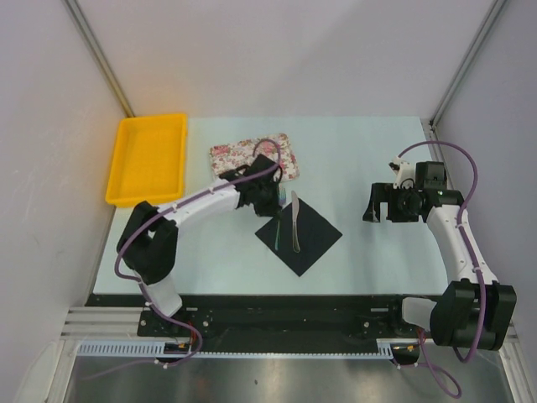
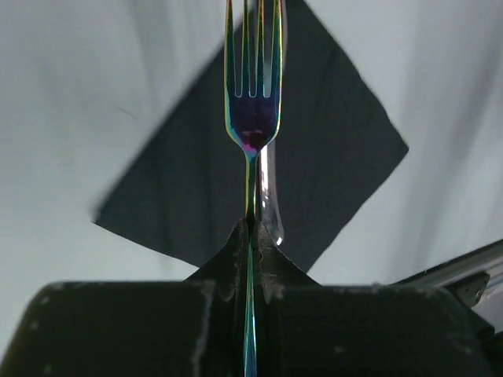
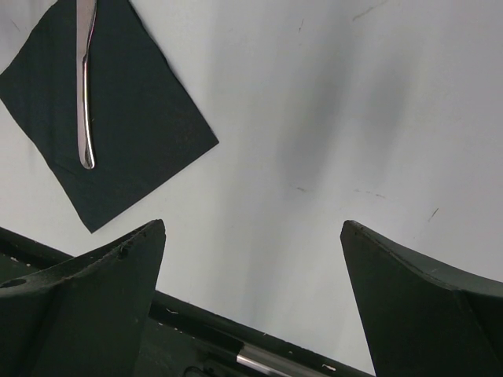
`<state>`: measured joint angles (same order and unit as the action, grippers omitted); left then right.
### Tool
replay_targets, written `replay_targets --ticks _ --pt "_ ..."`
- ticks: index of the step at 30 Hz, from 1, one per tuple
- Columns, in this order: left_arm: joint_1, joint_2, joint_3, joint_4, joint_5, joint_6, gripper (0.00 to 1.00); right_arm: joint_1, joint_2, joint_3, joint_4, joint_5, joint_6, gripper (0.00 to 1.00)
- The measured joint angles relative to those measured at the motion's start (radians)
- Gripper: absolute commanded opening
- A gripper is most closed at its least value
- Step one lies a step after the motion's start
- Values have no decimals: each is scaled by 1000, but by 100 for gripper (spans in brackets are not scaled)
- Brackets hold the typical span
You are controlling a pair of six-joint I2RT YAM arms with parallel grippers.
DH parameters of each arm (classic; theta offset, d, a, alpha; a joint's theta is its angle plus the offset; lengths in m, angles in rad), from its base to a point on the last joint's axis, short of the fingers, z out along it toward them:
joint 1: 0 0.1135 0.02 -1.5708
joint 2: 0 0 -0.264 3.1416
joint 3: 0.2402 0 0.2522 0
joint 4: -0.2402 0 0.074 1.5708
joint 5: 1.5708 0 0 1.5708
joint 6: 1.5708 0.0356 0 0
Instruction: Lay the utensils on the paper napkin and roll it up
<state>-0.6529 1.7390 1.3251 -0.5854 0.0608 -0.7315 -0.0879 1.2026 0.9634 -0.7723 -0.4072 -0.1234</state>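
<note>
Your left hand (image 2: 250,228) is clamped on the fork (image 2: 251,118). The handle disappears between the closed fingers, and the tine tips are cut off at the top edge of the left wrist view. The fork is slim and shiny, with a rainbow sheen of blue and purple at its neck. It juts straight ahead of the hand, over the napkin (image 2: 181,188), but you cannot tell whether it touches the paper.

The napkin is a matte black square lying flat on the worktop (image 1: 369,159), with one corner pointing towards the hand. A second utensil (image 2: 269,188) lies on it just right of the fork. It is plain silver and largely hidden behind the fork, but the right wrist view shows it is a table knife.

Your right hand (image 3: 251,228) is spread wide and grips nothing. The napkin sits well off to its left, with bare worktop below the fingers.
</note>
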Motion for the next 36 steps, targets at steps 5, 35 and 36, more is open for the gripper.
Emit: replay_targets --ticks 5,35,36 --pt "-132 5 -24 26 -42 -72 0 -3 0 0 0 0 0 100" --pt "-190 372 296 5 -296 -132 1 -38 1 0 0 -11 18 100" --pt "-193 373 296 5 -296 -132 1 -39 1 0 0 -13 18 100"
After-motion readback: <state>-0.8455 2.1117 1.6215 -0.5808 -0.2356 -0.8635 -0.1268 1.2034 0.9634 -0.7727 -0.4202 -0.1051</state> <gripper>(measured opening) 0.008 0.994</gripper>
